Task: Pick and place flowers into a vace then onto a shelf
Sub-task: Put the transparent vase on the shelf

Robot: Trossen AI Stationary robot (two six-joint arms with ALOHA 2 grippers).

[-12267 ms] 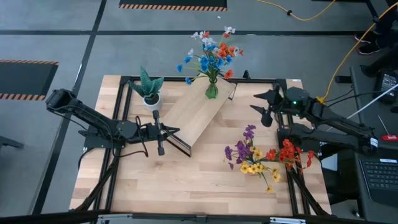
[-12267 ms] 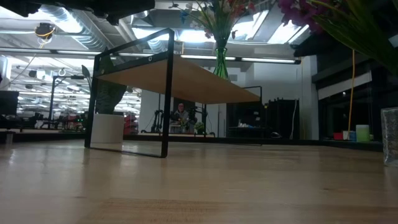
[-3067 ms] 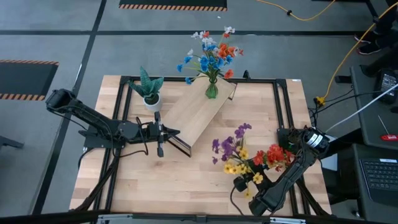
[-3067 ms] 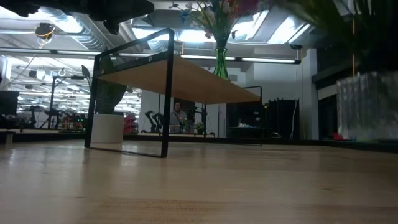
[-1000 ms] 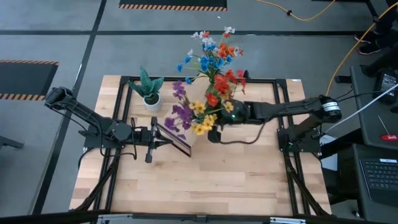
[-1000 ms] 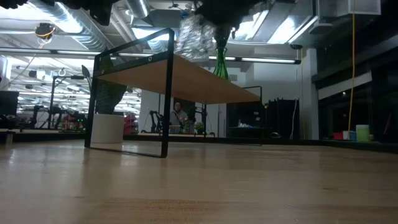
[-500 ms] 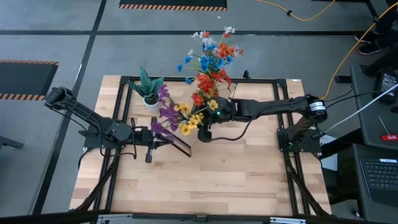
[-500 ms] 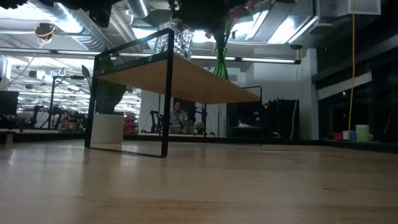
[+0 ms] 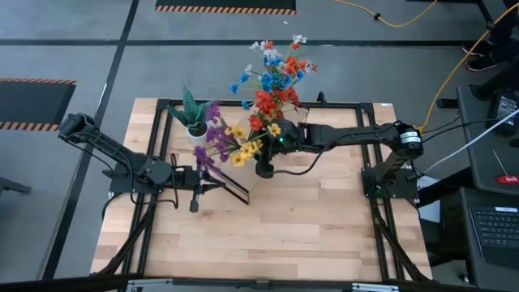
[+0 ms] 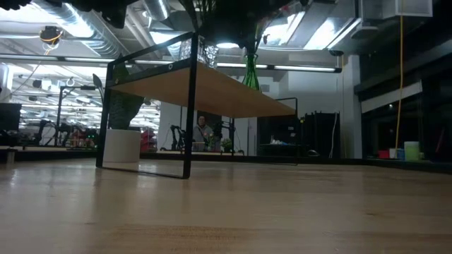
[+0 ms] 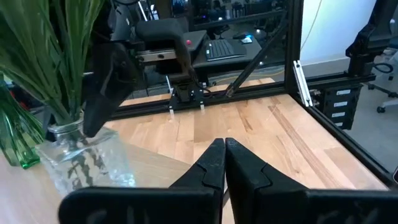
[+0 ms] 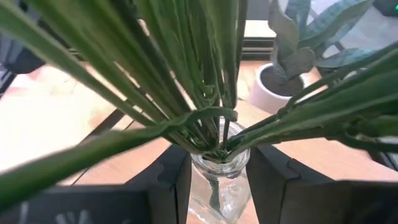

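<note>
A clear glass vase full of purple, yellow and red flowers is at the near-left end of the shelf, with my right gripper shut on it. I cannot tell whether its base touches the board. The green vace, holding blue and red flowers, stands on the shelf's far end. My left gripper is shut and level beside the shelf's near-left end, with nothing between its fingers. My right gripper pinches the glass vase just below its neck. One finger is on each side of the glass. The fingers come from the table's right, slanting slightly down. The vase stays upright, its stems rising past the fingers.
A spiky green plant in a white pot stands on the table just left of the shelf's far half. A black frame runs around the tabletop. The near half of the table is bare wood. A person shows far behind.
My right gripper has carried the glass vase of flowers toward the table's left, along the shelf to its near-left end. The vase has stayed upright.
</note>
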